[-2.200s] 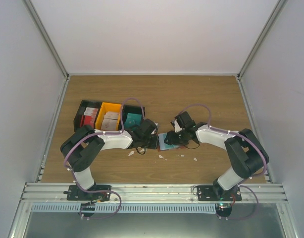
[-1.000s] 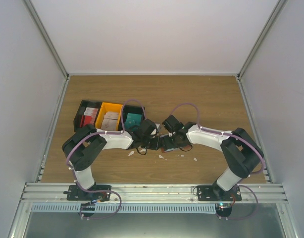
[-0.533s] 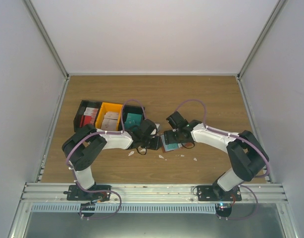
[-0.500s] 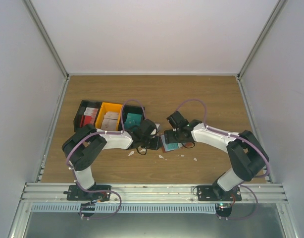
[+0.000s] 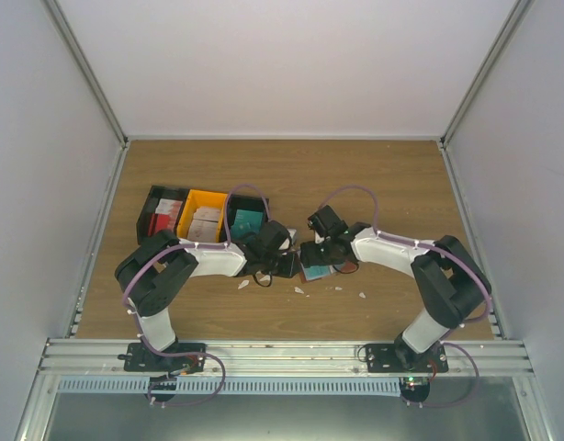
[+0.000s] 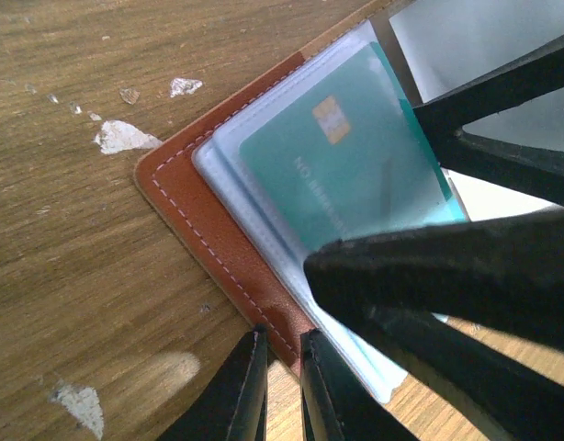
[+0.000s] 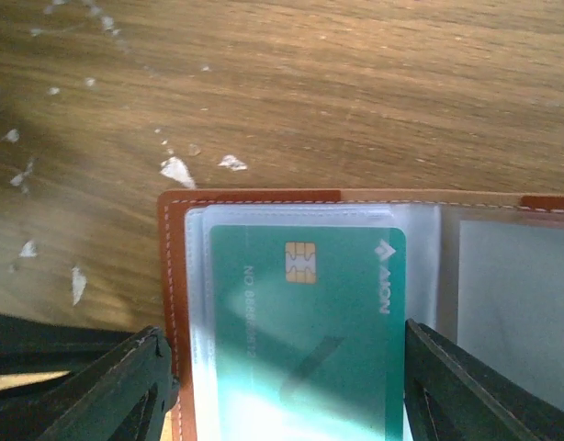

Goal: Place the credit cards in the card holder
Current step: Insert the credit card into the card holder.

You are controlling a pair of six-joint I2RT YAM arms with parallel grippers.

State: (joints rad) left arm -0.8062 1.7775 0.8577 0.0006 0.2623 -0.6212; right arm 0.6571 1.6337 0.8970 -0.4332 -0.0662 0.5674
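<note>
The card holder (image 5: pixel 321 272) lies open on the table between the two arms, brown leather (image 6: pixel 186 197) with clear sleeves. A teal credit card (image 7: pixel 337 276) sits in the front sleeve, chip side up; it also shows in the left wrist view (image 6: pixel 346 175). My left gripper (image 6: pixel 280 335) is shut on the holder's leather edge at its near corner (image 5: pixel 289 265). My right gripper (image 7: pixel 284 333) is open, its fingers (image 6: pixel 484 303) standing either side of the teal card just above the holder (image 5: pixel 311 253).
Three bins stand at the back left: a black one with red cards (image 5: pixel 163 219), an orange one with white-pinkish cards (image 5: pixel 204 220), a black one with teal cards (image 5: pixel 248 219). Small white scraps (image 5: pixel 300 290) lie on the wood near the holder.
The right gripper has shifted slightly left over the holder since half a second ago. The left gripper has stayed at the holder's edge.
</note>
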